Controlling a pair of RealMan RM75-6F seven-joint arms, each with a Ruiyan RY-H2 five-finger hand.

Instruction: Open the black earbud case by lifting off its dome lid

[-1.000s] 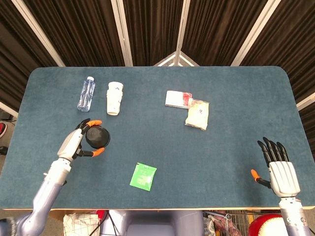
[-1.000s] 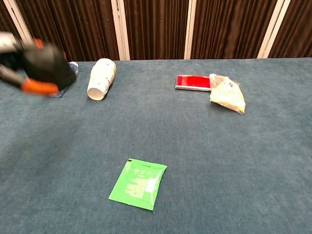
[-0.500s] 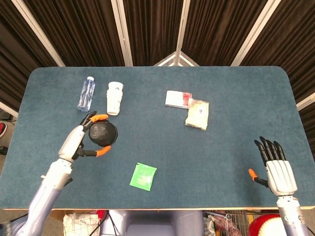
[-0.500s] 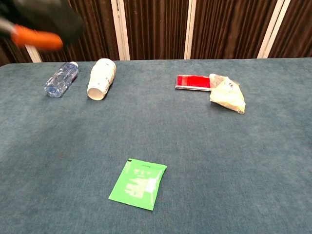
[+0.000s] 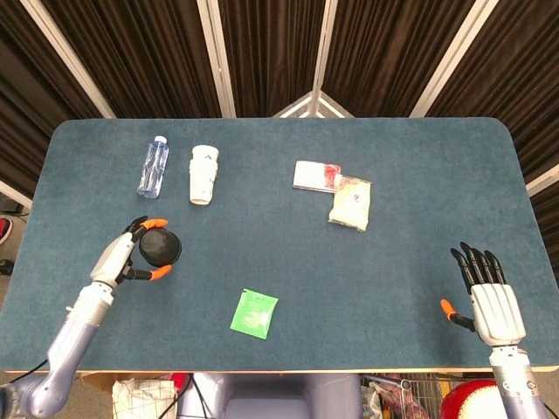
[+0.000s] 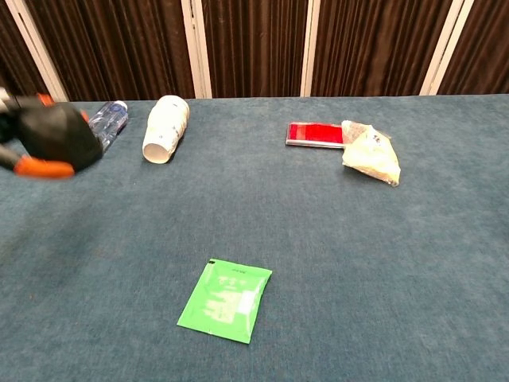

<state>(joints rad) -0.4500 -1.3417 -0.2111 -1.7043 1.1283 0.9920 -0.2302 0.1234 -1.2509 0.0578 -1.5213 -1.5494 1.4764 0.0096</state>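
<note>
The black earbud case (image 5: 160,249) is round and domed, and my left hand (image 5: 127,256) holds it between orange-tipped fingers at the table's left side. The chest view shows the case (image 6: 60,135) at the far left edge, with an orange fingertip (image 6: 33,167) under it and most of the hand cut off. The case is clear of the table. My right hand (image 5: 491,297) hovers open near the table's front right corner, fingers spread, holding nothing. It does not show in the chest view.
A clear water bottle (image 5: 153,166) and a white paper cup (image 5: 203,174) lie at the back left. A red-and-white packet (image 5: 314,175) and a yellowish snack bag (image 5: 351,202) lie at centre back. A green sachet (image 5: 254,312) lies near the front edge.
My left hand, still holding the case, has come down and back toward the left front after rising half a second ago. The right hand has barely moved.
</note>
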